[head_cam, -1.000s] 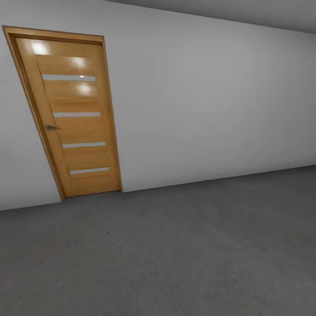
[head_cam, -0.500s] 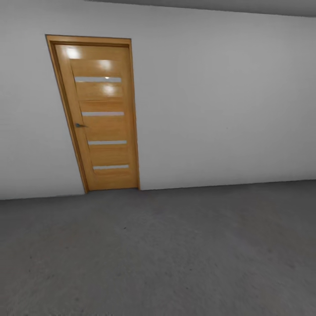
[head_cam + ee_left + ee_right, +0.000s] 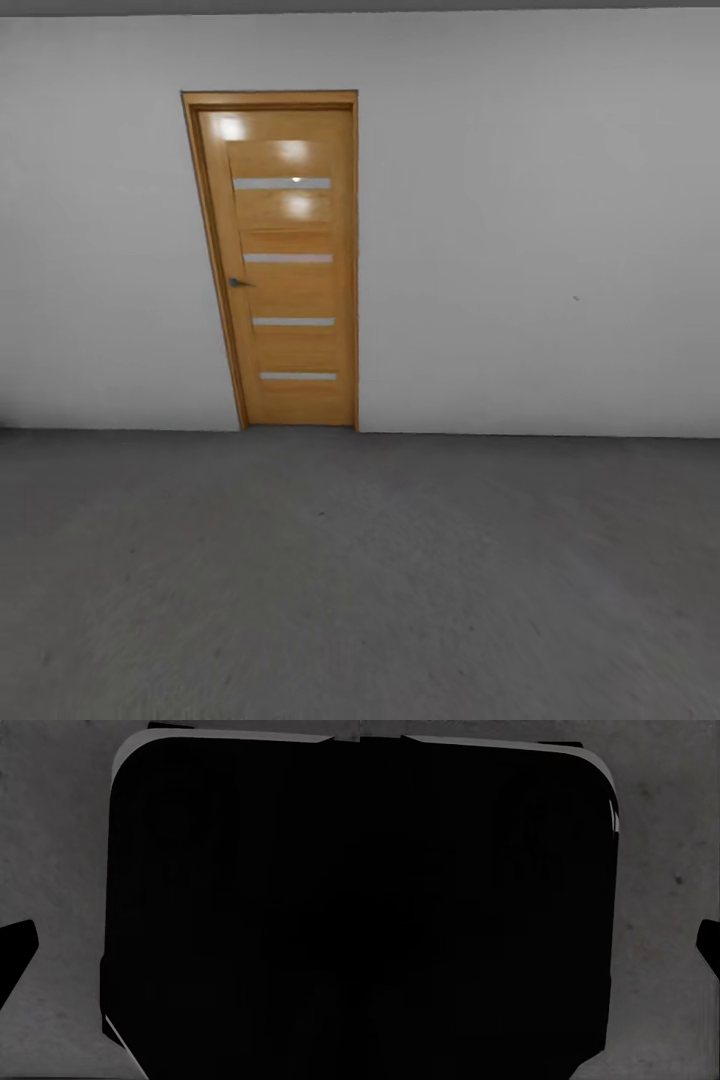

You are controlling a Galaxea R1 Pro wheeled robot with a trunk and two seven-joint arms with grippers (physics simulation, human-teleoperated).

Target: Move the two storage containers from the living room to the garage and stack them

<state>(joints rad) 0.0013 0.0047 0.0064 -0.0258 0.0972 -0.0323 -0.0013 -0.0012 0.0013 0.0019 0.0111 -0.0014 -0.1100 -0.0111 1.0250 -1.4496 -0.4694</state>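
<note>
Two wrist cameras give me the nearest look, and each has a large black rounded body in front of it, which I take to be part of the robot itself, with mottled grey floor (image 3: pixel 52 870) beside it. In the left wrist view a dark wedge pokes in at the edge; it may be a finger, but I cannot tell whether that claw is spread or closed. The right wrist view has a similar dark sliver, and the same doubt applies there.

Further out, from the head camera, grey concrete runs flat to the foot of a plain white wall (image 3: pixel 540 220). Set in that wall, left of centre, is a closed wooden door (image 3: pixel 290 265) with four pale horizontal slots and a handle on its left side.

I see no red-orange bin anywhere, so I cannot say which way either one lies from either arm, nor which arm is closer. My judgement: I am driving through what looks like the garage, and that door, nearly straight ahead, is what I steer by.
</note>
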